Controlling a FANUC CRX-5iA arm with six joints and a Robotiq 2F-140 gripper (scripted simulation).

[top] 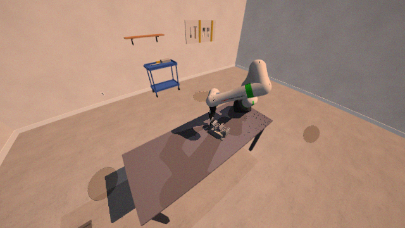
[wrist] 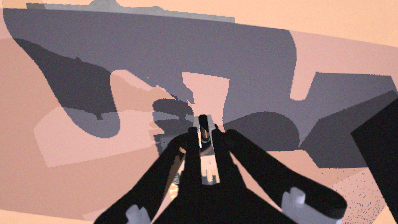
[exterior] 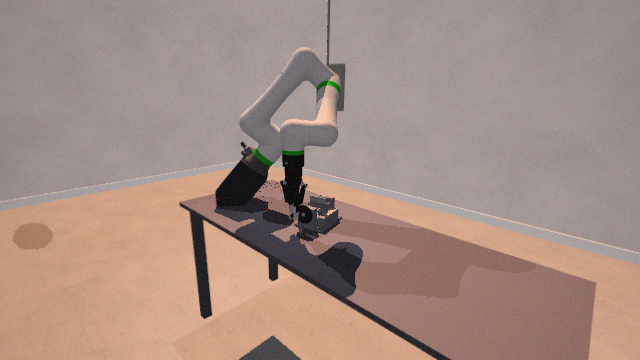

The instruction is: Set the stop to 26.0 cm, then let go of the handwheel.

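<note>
A small grey stop fixture (exterior: pixel 320 216) stands on the table near the robot's base; it also shows in the top view (top: pixel 219 130). A black handwheel (exterior: pixel 304 215) sits at its near end. My gripper (exterior: pixel 296 210) points straight down onto the handwheel and is shut on it. In the wrist view the two dark fingers pinch the handwheel's narrow dark grip (wrist: pixel 204 125), with the fixture's light body below them. The stop's scale is too small to read.
The long brown table (top: pixel 193 152) stretches away from the fixture. The robot's dark base (exterior: pixel 240 186) stands at the table's end behind the fixture. A blue cart (top: pixel 162 76) and a wall shelf (top: pixel 143 37) are far off by the wall.
</note>
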